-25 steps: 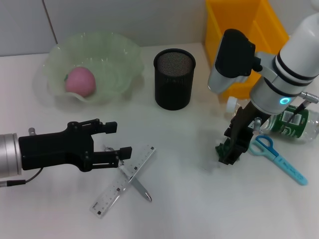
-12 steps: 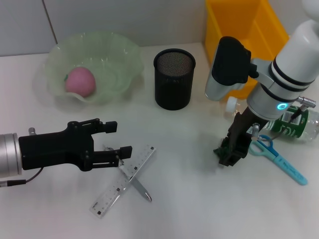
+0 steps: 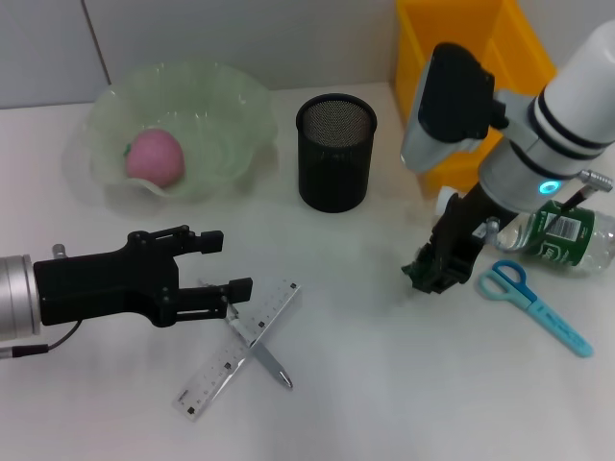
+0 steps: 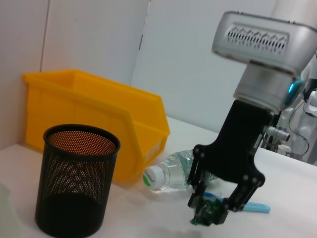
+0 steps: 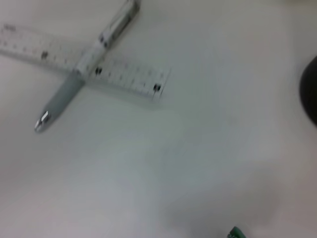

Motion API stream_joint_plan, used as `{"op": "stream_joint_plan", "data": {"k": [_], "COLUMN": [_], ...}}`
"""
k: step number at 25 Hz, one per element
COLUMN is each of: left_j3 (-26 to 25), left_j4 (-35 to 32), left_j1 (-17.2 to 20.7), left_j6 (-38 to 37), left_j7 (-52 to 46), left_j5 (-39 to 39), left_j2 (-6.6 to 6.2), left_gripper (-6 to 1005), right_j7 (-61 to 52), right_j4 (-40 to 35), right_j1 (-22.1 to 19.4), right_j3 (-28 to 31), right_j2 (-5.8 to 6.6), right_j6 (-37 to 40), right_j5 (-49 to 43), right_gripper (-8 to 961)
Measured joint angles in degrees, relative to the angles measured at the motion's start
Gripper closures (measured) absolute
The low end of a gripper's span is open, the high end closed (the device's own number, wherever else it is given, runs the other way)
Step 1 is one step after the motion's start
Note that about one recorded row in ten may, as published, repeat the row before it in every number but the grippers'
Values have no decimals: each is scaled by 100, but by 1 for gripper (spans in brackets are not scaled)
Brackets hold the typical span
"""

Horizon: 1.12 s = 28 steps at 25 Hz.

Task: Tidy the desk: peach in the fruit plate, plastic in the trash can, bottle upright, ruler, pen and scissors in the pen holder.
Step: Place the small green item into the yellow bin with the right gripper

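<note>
- Green plastic [image 3: 424,272], crumpled, sits pinched in my right claw [image 3: 434,276] just above the table [image 3: 384,384], between pen holder [image 3: 335,152] and scissors [image 3: 533,303]; my left claw [image 3: 219,264] hovers open by the ruler [image 3: 236,351].
- Left wrist view: the scrap looks light and soft, so a pinch anywhere should do.
- Right wrist view: only a green corner shows.

Pen [image 5: 74,83] crossed over ruler [image 5: 84,67]
</note>
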State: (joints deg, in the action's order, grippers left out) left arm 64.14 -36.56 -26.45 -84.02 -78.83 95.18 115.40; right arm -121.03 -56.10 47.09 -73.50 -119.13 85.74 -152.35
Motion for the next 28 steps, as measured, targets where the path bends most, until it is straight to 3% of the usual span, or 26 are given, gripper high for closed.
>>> {"op": "stream_joint_plan", "data": {"k": [10,17,22,28], "left_j3": [2,2,2,2], "left_j4": [0,-11,-3,0], "left_j1": [0,0,-4,0], "left_j6": [52,54,62,62], "left_j7": [0,0,0,0], "left_j5": [0,0,0,0], "left_j2": [0,0,0,12], "left_gripper": [172,172,172,172], "right_j7": [-42,-235,-568,-1174], "right_j4": [-870,-1408,-1855,-1762], "right_j1": [-43,-41,-39,-96], "right_j3": [611,1088,1796,2301], "right_j2": [10,18,47,166], "right_j6": [648,692,280,-907], "right_j5": [243,385,385,165], "right_gripper": [582,633,655,715]}}
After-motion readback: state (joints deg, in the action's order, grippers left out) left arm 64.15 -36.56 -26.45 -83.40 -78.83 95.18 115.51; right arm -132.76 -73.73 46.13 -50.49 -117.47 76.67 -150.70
